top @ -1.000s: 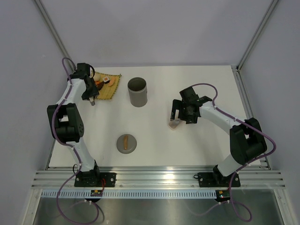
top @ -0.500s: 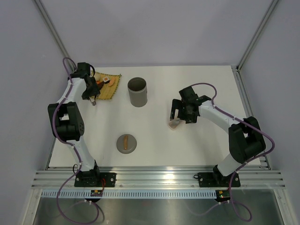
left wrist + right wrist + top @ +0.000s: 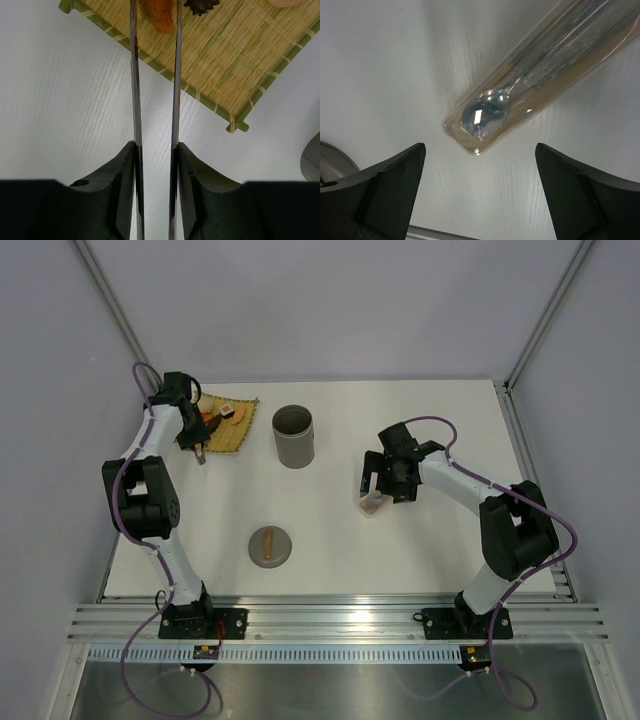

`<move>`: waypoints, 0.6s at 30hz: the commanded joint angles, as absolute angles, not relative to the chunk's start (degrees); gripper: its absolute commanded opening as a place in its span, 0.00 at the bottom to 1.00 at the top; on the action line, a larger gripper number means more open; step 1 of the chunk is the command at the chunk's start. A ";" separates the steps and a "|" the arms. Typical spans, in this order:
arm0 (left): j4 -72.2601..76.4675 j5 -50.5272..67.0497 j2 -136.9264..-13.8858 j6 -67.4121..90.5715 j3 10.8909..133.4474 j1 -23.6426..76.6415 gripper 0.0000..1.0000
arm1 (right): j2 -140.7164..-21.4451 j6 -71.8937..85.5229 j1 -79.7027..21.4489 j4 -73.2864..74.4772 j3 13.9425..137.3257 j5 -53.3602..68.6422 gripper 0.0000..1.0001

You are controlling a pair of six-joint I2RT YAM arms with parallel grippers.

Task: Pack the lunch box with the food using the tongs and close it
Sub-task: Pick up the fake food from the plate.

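Note:
My left gripper [image 3: 156, 147] is shut on the silver tongs [image 3: 134, 100], whose two slim arms run up between my fingers to the yellow woven mat [image 3: 225, 65]. An orange piece of food [image 3: 160, 17] lies between the tong arms on the mat; the tips are cut off by the frame's top edge. More food [image 3: 228, 412] sits on the mat. The grey lunch box [image 3: 293, 435] stands upright and uncovered just right of the mat. My right gripper [image 3: 480, 145] hangs open above the table, nothing between its fingers.
A clear cutlery case [image 3: 530, 85] with a spoon inside lies just ahead of the right fingers. The round grey lid [image 3: 270, 545] with a brown handle rests on the table near the front. Grey walls and a frame enclose the table.
The left jaws have closed in on the tongs, bringing the arms nearer each other. The right gripper has edged slightly left over the cutlery case.

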State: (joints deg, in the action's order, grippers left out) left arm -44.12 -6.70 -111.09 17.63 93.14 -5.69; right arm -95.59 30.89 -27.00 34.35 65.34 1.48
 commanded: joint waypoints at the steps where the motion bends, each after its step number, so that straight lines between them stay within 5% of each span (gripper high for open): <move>1: -42.80 -4.05 -103.72 18.54 92.99 -5.98 0.17 | -95.89 31.11 -27.60 33.75 68.20 3.08 0.99; 18: -40.25 9.40 -82.89 19.25 82.97 -4.49 0.12 | -91.59 33.05 -27.69 32.78 64.87 0.27 0.99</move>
State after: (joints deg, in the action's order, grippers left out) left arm -43.55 4.82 -87.83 18.72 83.46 -5.23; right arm -94.72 31.99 -27.00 34.09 65.39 1.96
